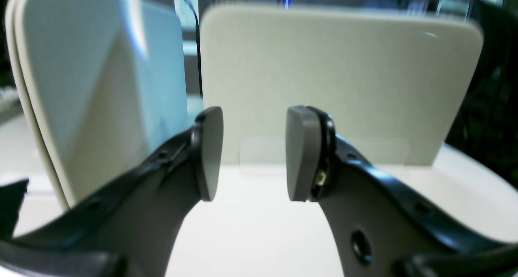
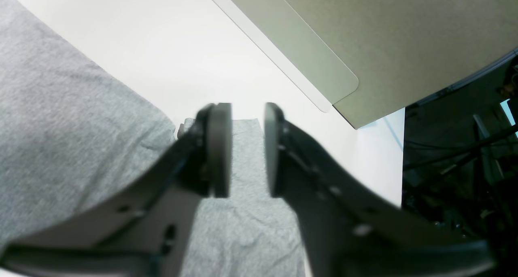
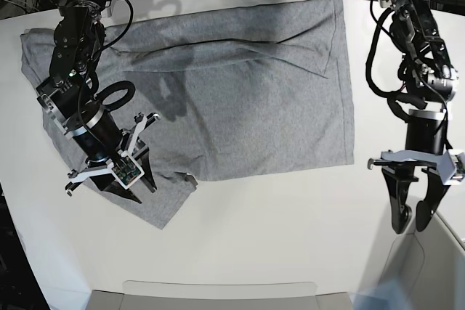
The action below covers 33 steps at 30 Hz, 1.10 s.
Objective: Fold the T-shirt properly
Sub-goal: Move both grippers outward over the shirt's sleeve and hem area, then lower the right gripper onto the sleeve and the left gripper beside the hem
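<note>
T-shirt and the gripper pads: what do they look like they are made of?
T-shirt: soft knit, probably cotton jersey, going by its mottled heather-grey surface and loose creases. The pads of the left gripper: matte grey, likely rubber or soft plastic; smooth, with no shine, fixed on glossy black plastic fingers.

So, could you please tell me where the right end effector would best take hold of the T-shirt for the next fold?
Probably the sleeve lying flat right under the open right end effector. It sticks out from the T-shirt body with bare table on both sides, so coming straight down and pinching its free edge looks easiest.
</note>
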Each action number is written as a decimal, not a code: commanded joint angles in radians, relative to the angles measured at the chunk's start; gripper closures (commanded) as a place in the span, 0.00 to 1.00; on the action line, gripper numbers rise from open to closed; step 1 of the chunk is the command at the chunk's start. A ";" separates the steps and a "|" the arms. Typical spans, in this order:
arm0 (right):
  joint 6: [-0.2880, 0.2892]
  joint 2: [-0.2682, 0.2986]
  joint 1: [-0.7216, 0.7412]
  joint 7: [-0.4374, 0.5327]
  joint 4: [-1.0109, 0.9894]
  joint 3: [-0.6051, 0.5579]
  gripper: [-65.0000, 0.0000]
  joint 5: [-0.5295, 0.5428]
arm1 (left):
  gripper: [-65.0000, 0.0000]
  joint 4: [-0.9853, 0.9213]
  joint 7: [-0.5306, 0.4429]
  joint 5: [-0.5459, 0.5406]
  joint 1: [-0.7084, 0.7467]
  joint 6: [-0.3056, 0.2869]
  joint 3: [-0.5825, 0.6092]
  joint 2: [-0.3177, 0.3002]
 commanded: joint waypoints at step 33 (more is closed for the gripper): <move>0.011 -0.173 0.224 -0.455 0.003 0.334 0.65 0.323 | 0.51 0.020 0.794 0.052 -0.210 -0.001 0.015 -0.094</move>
